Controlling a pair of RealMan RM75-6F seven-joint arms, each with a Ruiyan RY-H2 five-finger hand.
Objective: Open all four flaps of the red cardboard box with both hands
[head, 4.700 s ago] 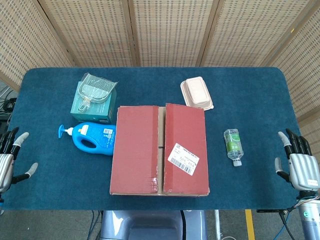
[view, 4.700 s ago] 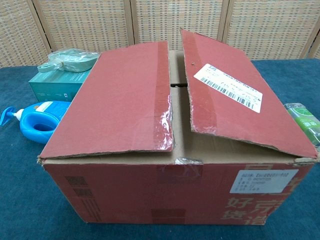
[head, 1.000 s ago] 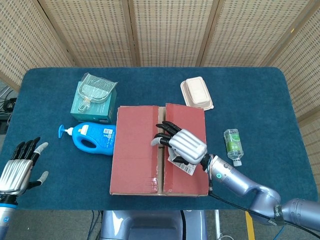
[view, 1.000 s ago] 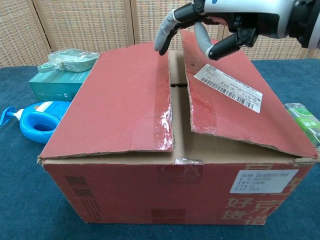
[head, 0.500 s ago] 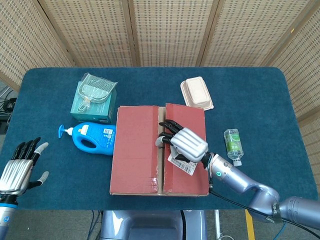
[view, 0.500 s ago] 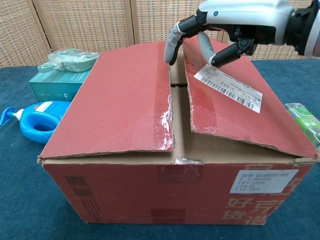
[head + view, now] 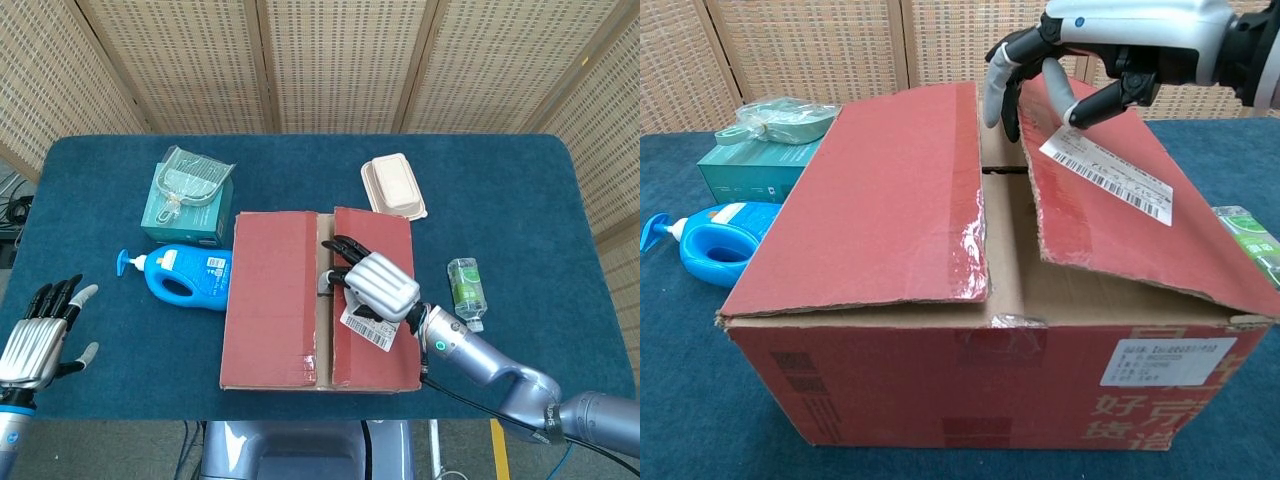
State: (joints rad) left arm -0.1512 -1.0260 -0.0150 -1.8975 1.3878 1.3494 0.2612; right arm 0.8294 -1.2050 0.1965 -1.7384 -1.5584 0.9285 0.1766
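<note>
The red cardboard box (image 7: 300, 370) sits mid-table, seen close up in the chest view as box (image 7: 970, 380). Its left flap (image 7: 272, 295) lies nearly flat. The right flap (image 7: 1110, 220), with a white label, is tilted up at its inner edge. My right hand (image 7: 375, 285) reaches over that edge; its fingers (image 7: 998, 90) hook down into the centre gap and the thumb presses on top of the flap by the label. My left hand (image 7: 35, 335) hovers off the table's near left corner, fingers spread, holding nothing. The inner flaps are mostly hidden.
A teal box with a plastic packet (image 7: 190, 205) and a blue detergent bottle (image 7: 180, 275) stand just left of the box. A beige clamshell container (image 7: 393, 186) lies behind it, a small green bottle (image 7: 465, 290) to its right. The blue table (image 7: 520, 190) extends beyond.
My right hand has come in over the box and hooked the right flap's inner edge. That flap has lifted and shifted right, widening the centre gap. The left hand has lowered a little.
</note>
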